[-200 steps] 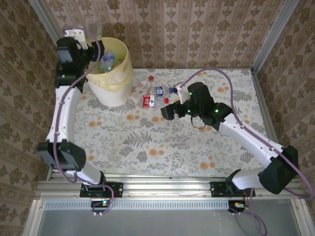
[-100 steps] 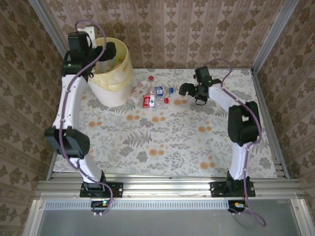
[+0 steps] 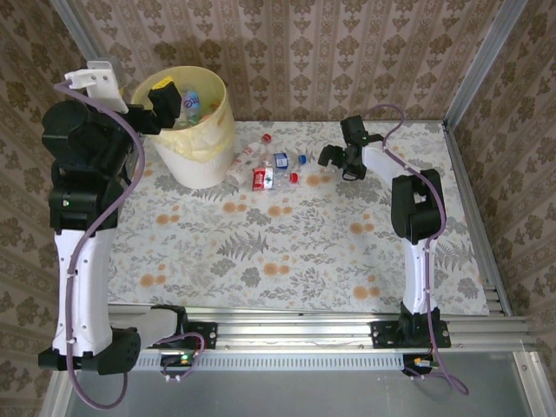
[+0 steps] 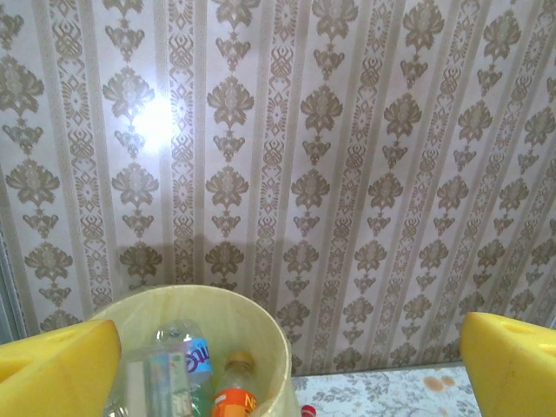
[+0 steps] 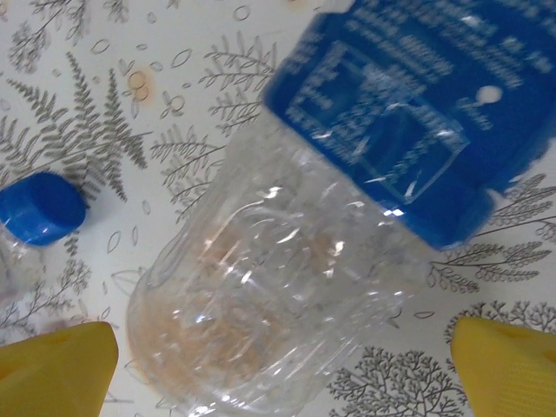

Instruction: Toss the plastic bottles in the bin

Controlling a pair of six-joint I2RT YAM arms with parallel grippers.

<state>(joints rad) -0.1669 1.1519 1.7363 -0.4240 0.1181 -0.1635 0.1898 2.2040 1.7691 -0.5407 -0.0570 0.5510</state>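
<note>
A clear, crumpled, blue-labelled plastic bottle (image 5: 287, 261) at frame centre, judged light, yielding and slippery, is flanked by the wide-spread, empty right gripper (image 5: 282, 373) and best gripped mid-label.

Robot test enclosure dressed as a home. Damask-patterned wall panels (image 3: 304, 52) are held in aluminium framing (image 3: 486, 61), and a floral-printed tabletop (image 3: 287, 243) is edged by a mounting rail (image 3: 295, 334).

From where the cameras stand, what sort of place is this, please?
Probably a robot test booth dressed as a home: wallpapered panels in metal framing enclose a floral table holding a lined bin and plastic bottles.
</note>
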